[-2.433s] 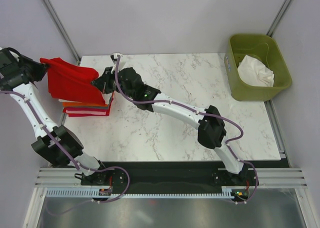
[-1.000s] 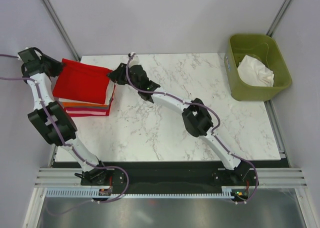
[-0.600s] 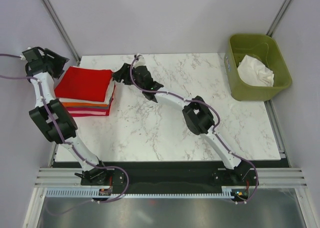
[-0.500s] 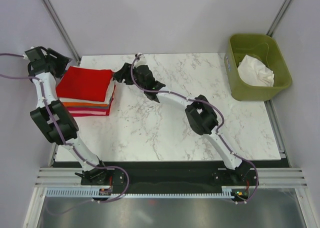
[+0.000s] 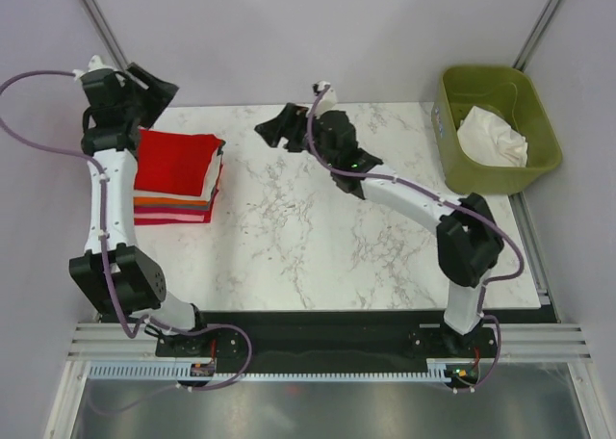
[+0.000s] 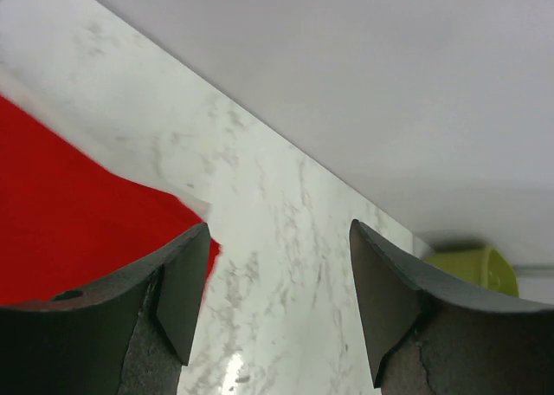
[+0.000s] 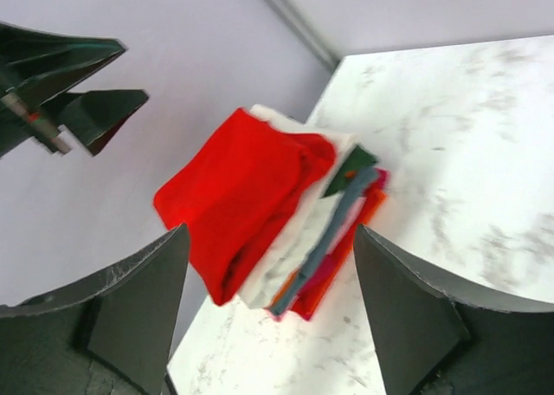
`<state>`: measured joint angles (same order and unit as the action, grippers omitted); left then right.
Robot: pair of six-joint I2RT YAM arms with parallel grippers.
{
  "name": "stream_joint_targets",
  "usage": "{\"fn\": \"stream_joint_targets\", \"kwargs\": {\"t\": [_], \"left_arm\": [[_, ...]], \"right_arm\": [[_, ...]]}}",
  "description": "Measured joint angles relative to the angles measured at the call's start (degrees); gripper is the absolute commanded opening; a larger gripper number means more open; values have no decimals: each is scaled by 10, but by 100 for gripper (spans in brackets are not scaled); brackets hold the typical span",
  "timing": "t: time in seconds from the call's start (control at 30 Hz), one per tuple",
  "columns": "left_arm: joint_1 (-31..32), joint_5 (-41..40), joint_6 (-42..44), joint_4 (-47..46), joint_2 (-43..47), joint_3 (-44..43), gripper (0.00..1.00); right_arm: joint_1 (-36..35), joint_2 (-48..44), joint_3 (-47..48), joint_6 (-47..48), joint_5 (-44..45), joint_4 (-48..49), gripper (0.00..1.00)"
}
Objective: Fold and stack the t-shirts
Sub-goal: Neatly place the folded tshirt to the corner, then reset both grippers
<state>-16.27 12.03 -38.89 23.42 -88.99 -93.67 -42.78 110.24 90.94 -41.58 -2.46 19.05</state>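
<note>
As left gripper [image 5: 157, 85] and right gripper [image 5: 273, 130] gape, red t-shirt [image 5: 177, 160] apart

White marble-patterned table [image 5: 318, 237] with grey veining is seen. An olive-green plastic bin [image 5: 481, 70] is set just off the table's far right corner, beside the right wall. Grey metal posts are seen at the far left [image 5: 91, 15] and far right [image 5: 548, 20]. A slotted metal rail [image 5: 327, 371] is mounted along the near edge.

A white marble-veined desk [image 5: 318, 251] stands in a booth of pale lilac walls [image 5: 318, 35], with slanting metal posts [image 5: 109, 44] at the back corners. Aluminium rails [image 5: 539, 341] run along its near edge
</note>
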Motion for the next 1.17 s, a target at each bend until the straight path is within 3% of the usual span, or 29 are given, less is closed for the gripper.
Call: {"fn": "stream_joint_targets", "kwargs": {"t": [0.27, 0.43, 0.57, 0.77, 0.9, 1.17], "left_arm": [[207, -18, -5, -6, 18, 46, 72], [312, -10, -5, -45, 48, 169, 72], [368, -10, -4, -94, 111, 301, 75], [407, -15, 11, -172, 224, 476, 86], [411, -14, 33, -244, 246, 574, 100], [414, 12, 69, -380, 231, 684, 97]], "right_arm": [[120, -200, -196, 23, 53, -71, 98], [206, -360, -348, 43, 88, -114, 98], [211, -452, -433, 64, 109, -144, 98], [208, -553, -567, 84, 128, -186, 98], [208, -614, -643, 83, 145, -202, 98], [208, -683, -758, 78, 166, -169, 98]]}}
